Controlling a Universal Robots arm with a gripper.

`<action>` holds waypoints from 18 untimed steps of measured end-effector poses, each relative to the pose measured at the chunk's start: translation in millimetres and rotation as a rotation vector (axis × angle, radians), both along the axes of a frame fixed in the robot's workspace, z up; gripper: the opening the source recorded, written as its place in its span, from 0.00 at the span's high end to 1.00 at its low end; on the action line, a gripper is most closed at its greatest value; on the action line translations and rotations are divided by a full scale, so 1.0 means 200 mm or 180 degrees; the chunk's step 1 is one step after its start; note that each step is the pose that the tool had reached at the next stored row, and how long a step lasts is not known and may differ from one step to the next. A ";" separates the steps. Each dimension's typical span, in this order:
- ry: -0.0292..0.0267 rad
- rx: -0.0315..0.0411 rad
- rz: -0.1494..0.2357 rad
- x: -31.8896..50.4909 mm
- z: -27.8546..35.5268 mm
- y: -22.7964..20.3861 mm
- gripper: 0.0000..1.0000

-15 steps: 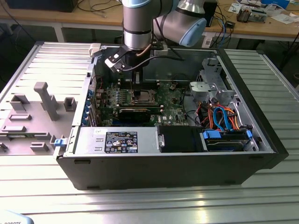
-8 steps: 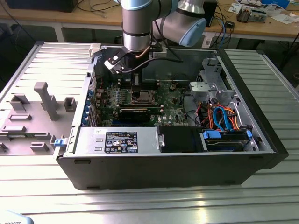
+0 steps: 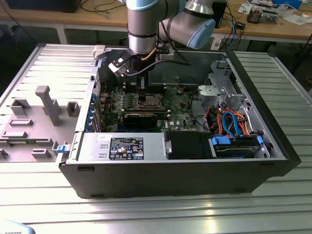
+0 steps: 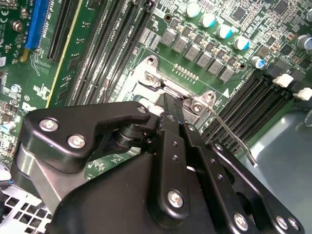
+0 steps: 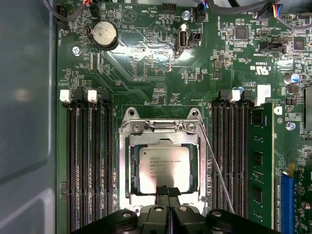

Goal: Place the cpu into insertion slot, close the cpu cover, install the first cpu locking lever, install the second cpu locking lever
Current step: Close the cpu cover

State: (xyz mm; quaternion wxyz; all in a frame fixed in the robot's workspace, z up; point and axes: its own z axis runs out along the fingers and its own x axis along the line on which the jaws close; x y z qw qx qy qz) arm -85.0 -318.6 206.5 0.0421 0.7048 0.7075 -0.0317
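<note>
The cpu [image 5: 163, 166] lies flat in the socket on the green motherboard [image 5: 146, 63], its silver top showing through the window of the cpu cover [image 5: 126, 165], which lies down around it. My gripper [image 5: 168, 191] is shut, its two black fingertips pressed together at the cover's edge beside the cpu. A thin wire locking lever [image 5: 217, 175] angles away from the socket's side, standing free; it is seen as well in the second wrist view [image 4: 230, 132]. In the exterior view the gripper [image 3: 143, 95] reaches down into the open computer case onto the socket [image 3: 149, 101].
Black memory slots [image 5: 90, 161] flank the socket on both sides, and a coin battery [image 5: 103, 34] sits farther off. The case [image 3: 273, 146] holds a drive cage with blue and orange cables [image 3: 231, 122] at the exterior view's right. Grey fixtures [image 3: 46, 105] stand at its left.
</note>
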 end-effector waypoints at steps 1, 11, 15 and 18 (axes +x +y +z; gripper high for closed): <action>0.0000 0.0000 0.0000 0.000 0.000 0.000 0.89; 0.0001 0.0000 0.0000 0.092 0.018 0.000 0.89; 0.0001 0.0000 0.0000 0.095 0.018 0.000 0.89; 0.0001 0.0000 0.0000 0.099 0.018 0.000 0.89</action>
